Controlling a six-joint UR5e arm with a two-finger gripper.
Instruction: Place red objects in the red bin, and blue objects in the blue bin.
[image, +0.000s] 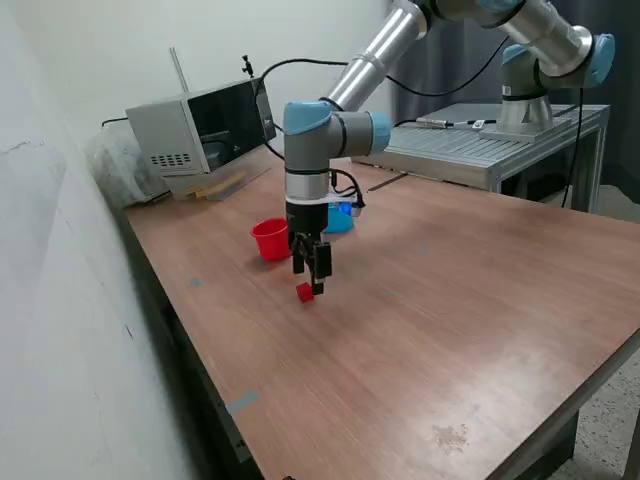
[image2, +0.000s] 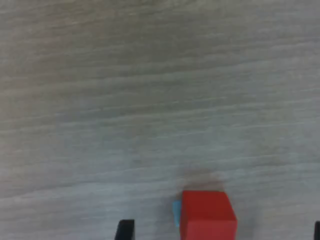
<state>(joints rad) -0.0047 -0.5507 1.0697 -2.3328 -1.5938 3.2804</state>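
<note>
With the tool (image: 312, 272) spread wide above a red cube (image: 305, 292) mid-bench, you are at the pick step; descend, then clench.

Blue bin (image: 340, 219) partly hidden behind arm from my exterior view. Red cube (image2: 207, 216) cut by wrist frame edge; tool (image2: 220, 235) fingertips barely showing.

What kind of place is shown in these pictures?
Probably a robotics lab or workshop: a robot arm works over a long wooden table, with a boxy grey machine and a metal bench behind.
</note>
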